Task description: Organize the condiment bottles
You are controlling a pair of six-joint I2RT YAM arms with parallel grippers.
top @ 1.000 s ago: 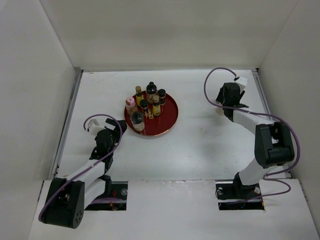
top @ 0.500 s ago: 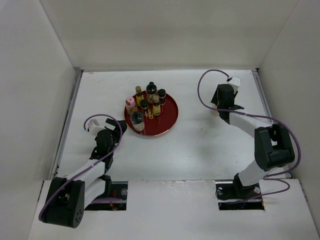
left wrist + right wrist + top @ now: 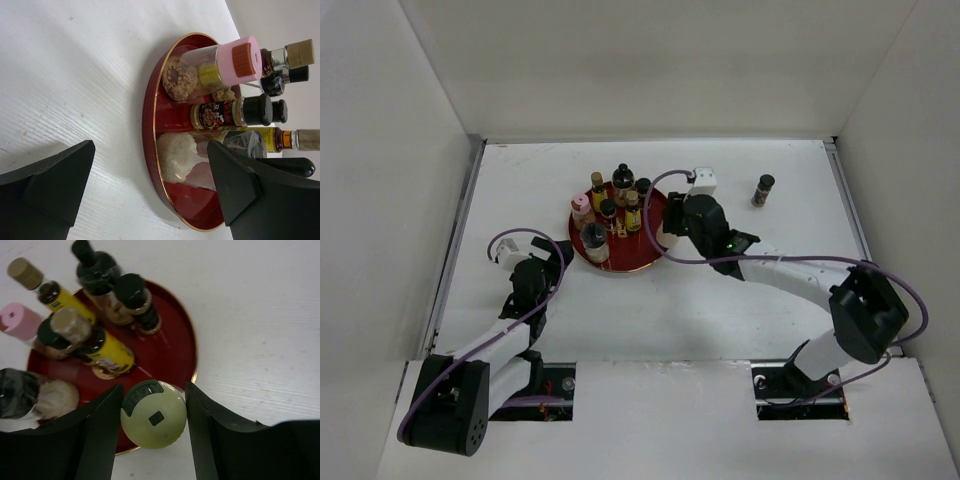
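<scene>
Swung across from the table's right side, the right tool clamps the yellow-capped jar at the red tray's rim, other bottles just beyond it. Left tool, fingers apart, faces that tray on the white table between white walls.

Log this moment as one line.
left gripper open, beside red tray | right gripper shut on yellow-capped bottle at tray rim | lone bottle off tray

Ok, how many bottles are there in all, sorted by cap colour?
Black- or dark-capped bottles: 5
Tan-capped bottles: 2
Pink-capped bottle: 1
Pale yellow-capped bottle: 1
Total: 9
</scene>
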